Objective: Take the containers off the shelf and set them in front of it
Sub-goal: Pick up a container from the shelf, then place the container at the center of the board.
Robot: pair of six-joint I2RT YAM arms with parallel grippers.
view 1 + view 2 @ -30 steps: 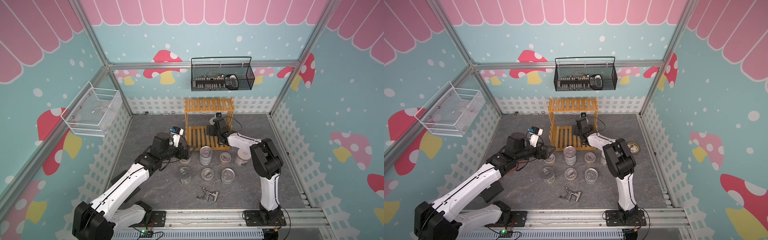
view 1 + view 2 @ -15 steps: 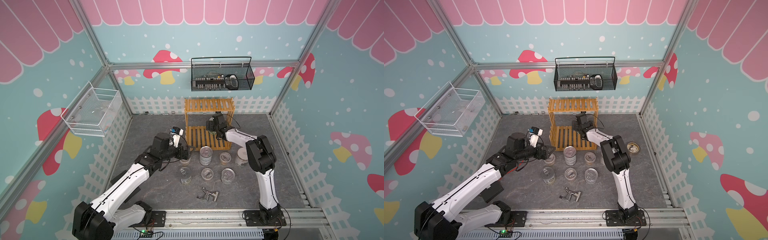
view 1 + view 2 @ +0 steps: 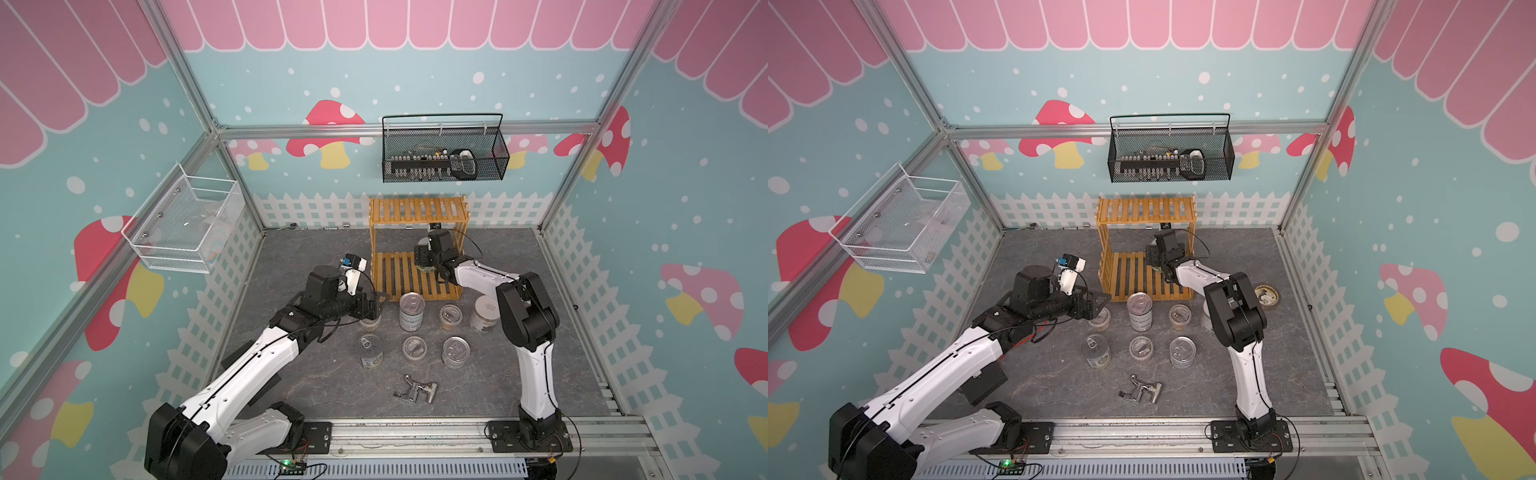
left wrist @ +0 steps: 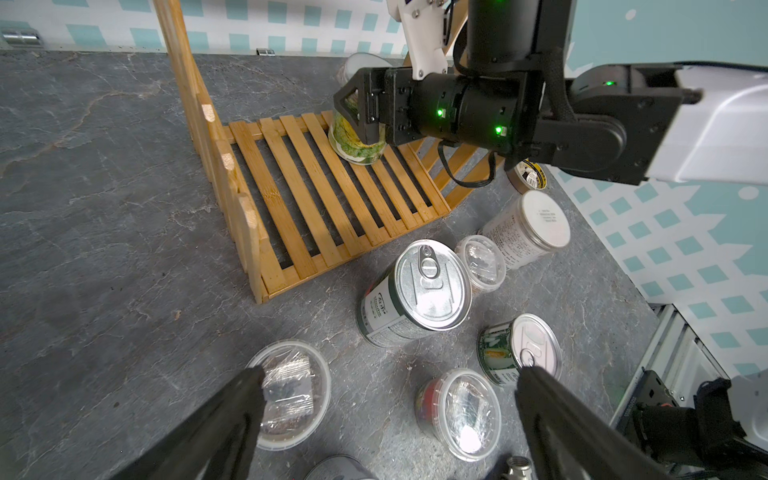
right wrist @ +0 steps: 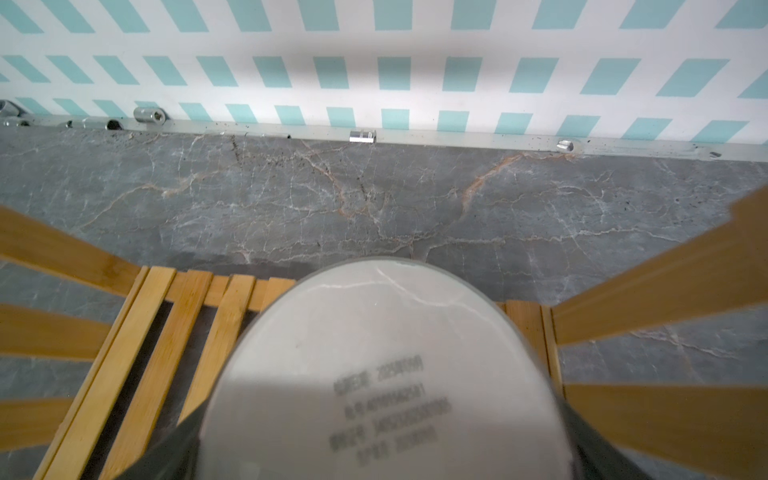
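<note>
The yellow slatted shelf [image 3: 417,210] stands at the back. On its lower tier stands a white-lidded jar [image 4: 355,143] with a green label. My right gripper [image 4: 353,120] reaches into that tier, one finger on each side of the jar [image 5: 374,353]. The lid hides whether the fingers press on it. Several containers stand in front of the shelf: tin cans [image 3: 411,311], clear lidded cups [image 3: 450,317] and a white-lidded jar [image 3: 484,313]. My left gripper [image 4: 390,386] hangs open and empty high above the table.
A tape roll [image 3: 1266,296] lies right of the shelf. A metal fitting [image 3: 415,390] lies near the front rail. A black mesh basket [image 3: 444,166] hangs on the back wall. A white wire basket [image 3: 183,224] hangs on the left wall.
The right arm has shifted slightly inside the lower tier, with its gripper still at the jar. The left arm has not moved.
</note>
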